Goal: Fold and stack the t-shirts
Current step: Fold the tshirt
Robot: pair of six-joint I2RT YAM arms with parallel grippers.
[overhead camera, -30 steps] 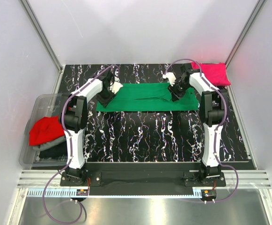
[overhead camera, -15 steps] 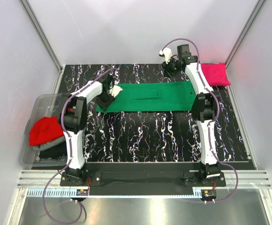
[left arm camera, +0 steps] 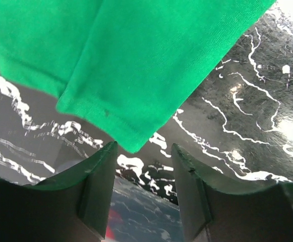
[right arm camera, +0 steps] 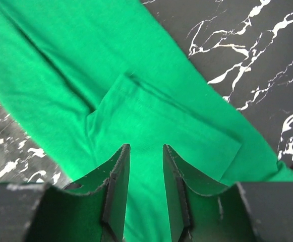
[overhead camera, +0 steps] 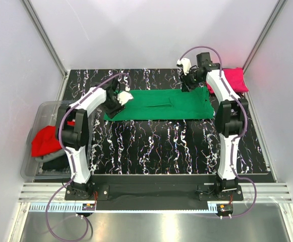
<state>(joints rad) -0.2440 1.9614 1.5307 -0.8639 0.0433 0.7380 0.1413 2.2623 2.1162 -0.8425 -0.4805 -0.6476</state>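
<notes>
The left hand (left arm camera: pixel 145 149) is hovering with its fingers (left arm camera: pixel 98 184) standing well apart and nothing between them. A corner of the green t-shirt (left arm camera: pixel 136 65) is lying on the worktop (left arm camera: pixel 247 121) just beyond the fingertips. From above, this hand (overhead camera: pixel 120 97) is sitting at the left end of that shirt.

The right hand (right arm camera: pixel 145 148) is hanging over the green t-shirt (right arm camera: pixel 60 75) with its fingers (right arm camera: pixel 117 186) a narrow gap apart. The cloth is showing flat through the gap and is not pinched. A folded-in sleeve (right arm camera: pixel 166 126) is lying just ahead of the fingertips. In the top view this hand (overhead camera: pixel 189 76) is poised at the far edge of the shirt's right end.

The green t-shirt (overhead camera: pixel 161 104) is lying as a long flat band, running left to right across the far half of the black, white-veined worktop (overhead camera: pixel 161 146).

A magenta-pink t-shirt (overhead camera: pixel 232 79) is resting in the far right corner, just behind the right arm. Off the left edge a clear plastic bin (overhead camera: pixel 41 112) is holding a red t-shirt (overhead camera: pixel 48 140) bunched on top of darker cloth (overhead camera: pixel 59 161) — grey and black, its shape hard to make out.
</notes>
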